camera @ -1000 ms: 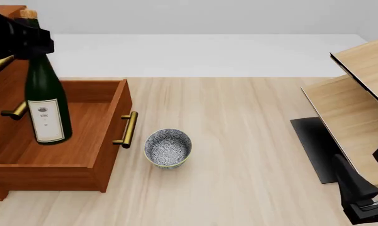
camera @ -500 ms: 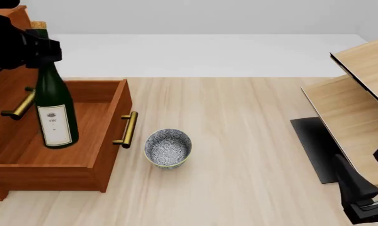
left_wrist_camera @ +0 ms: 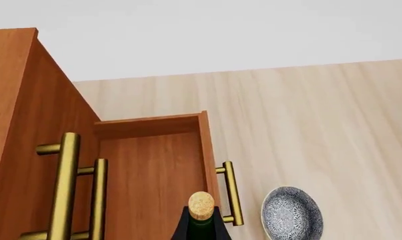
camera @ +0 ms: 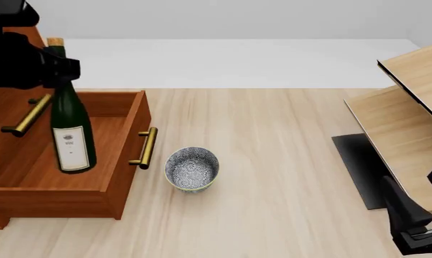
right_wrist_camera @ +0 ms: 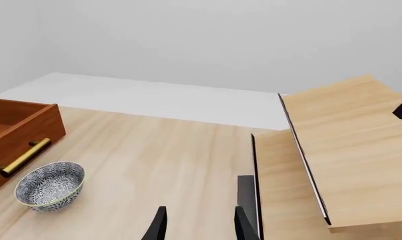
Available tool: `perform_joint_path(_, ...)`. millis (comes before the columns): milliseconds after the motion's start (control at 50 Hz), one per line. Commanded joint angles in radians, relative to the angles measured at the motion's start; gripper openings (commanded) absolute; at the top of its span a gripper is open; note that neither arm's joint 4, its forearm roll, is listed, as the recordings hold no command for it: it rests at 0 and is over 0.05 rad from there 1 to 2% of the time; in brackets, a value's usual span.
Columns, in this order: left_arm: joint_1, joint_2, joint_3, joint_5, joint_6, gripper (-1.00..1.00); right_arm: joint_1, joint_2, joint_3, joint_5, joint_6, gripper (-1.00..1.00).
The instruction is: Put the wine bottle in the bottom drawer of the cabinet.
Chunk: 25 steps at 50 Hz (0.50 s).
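Left jaws (camera: pixel 54 67) clamp wine bottle (camera: pixel 70 126) neck above bottom drawer (camera: pixel 72 188); right jaws (right_wrist_camera: pixel 197 225) apart.

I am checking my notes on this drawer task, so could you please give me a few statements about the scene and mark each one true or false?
1. The bottom drawer is pulled open. True.
2. The wine bottle lies flat on the table. False: it stands nearly upright over the open drawer, held at its neck by the left gripper.
3. The bowl sits on the table just outside the drawer's front handle. True.
4. The right gripper holds the bowl. False: its fingers are open with nothing between them, well away from the bowl.
5. The bottle has a cork in its top. True.
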Motion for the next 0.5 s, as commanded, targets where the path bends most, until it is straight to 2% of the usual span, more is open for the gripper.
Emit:
perform_joint_path(20,0.007,0.012,0.016,-0.036,0.022,-1.00,-0.004,0.000,0.000,0.002,-0.003,1.00)
perform_joint_path(120,-0.004,0.012,0.037,-0.051,0.005,-1.00,-0.005,-0.007,0.000,0.010,-0.002,1.00)
perform_joint_path(500,0.003,0.029,0.077,-0.098,0.022,-1.00,-0.006,-0.017,0.000,0.021,-0.004,1.00)
